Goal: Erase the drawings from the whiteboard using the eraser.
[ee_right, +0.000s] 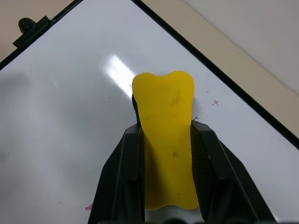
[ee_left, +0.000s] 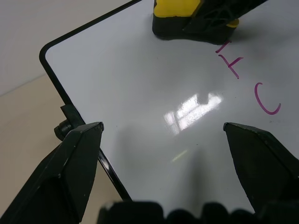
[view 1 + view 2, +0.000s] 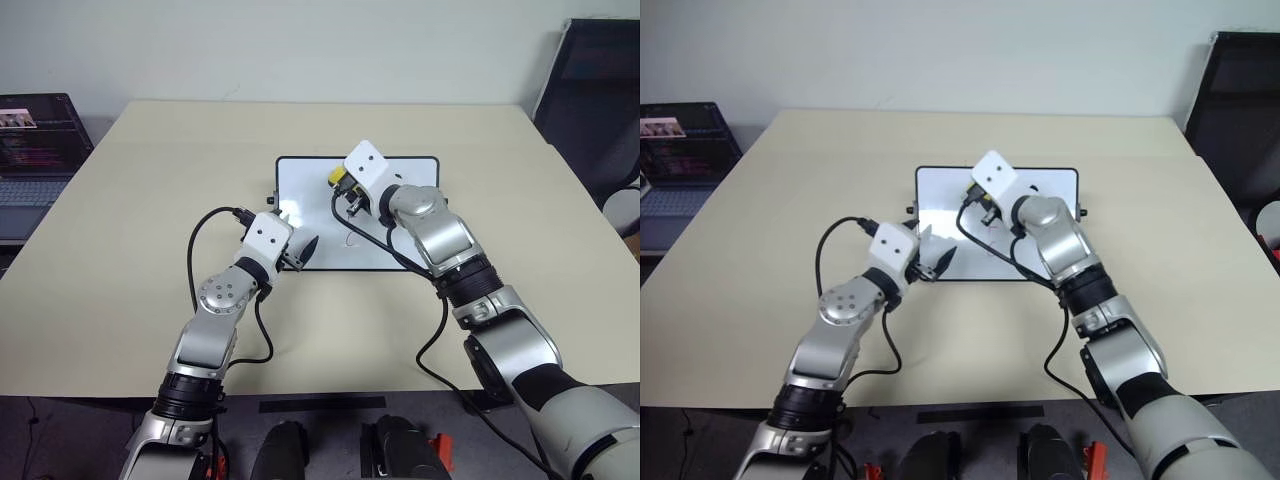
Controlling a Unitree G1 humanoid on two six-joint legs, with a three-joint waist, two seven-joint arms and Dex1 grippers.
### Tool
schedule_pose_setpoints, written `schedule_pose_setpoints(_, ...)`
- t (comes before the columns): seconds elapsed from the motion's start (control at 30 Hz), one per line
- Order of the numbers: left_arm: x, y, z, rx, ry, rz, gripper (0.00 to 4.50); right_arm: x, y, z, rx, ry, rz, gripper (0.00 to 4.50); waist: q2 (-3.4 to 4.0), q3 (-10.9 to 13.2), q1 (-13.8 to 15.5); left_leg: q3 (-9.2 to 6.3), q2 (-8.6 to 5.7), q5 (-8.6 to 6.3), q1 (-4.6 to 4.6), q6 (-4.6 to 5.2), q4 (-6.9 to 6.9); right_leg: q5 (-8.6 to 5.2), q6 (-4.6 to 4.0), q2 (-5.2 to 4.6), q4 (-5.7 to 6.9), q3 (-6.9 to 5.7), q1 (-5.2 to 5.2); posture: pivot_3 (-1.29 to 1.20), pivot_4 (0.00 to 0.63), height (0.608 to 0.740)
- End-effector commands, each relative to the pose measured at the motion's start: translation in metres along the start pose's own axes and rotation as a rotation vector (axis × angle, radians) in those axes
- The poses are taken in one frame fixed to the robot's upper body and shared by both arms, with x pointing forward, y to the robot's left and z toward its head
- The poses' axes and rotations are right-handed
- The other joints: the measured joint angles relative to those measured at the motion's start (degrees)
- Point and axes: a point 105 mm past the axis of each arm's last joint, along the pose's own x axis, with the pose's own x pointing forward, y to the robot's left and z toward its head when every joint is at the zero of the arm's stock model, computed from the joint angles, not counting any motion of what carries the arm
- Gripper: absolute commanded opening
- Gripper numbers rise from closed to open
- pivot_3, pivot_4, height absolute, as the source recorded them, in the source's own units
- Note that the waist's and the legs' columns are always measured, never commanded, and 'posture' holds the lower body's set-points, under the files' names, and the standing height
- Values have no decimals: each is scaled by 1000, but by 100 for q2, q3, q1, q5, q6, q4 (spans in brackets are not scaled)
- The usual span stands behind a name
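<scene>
One eraser (image 1: pixel 164 140), lengthwise along right end effector (image 1: pixel 164 154), seemingly touching whiteboard (image 1: pixel 60 116).

A broad beige worktop (image 3: pixel 130 260) with rounded far corners carried the whiteboard (image 3: pixel 310 190), which lay flat near its middle, toward the far side, long edges parallel to the worktop's far edge. The board's thin black frame and small side knobs rested on the beige surface.
</scene>
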Motion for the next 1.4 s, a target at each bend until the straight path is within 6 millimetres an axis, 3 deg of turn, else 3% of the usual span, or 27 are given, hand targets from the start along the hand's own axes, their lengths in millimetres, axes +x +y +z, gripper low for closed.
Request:
schedule_pose_setpoints(0.03,-1,2,17,26,-61,12,4500,-2,-1,-13,4,48,2,973,0,0,7,0,0,0,0,0,0,0,0,0,0,0,0,0,150,740)
schedule_pose_setpoints(0.57,10,-4,21,22,-81,-27,4500,-10,-47,-16,-1,66,-137,973,-1,0,106,4,-3,8,0,10,26,15,13,1,-1,0,10,0,150,740)
schedule_pose_setpoints(1.0,11,1,22,33,-82,-30,4500,-15,-54,-30,0,92,-158,973,-1,0,141,10,-4,9,-2,13,33,18,15,1,-2,1,12,0,150,740)
schedule_pose_setpoints(1.4,8,1,23,40,-81,-28,4500,-14,-68,-27,-1,85,-197,973,-1,0,140,8,-3,9,-1,14,58,20,18,2,-5,-7,34,0,150,740)
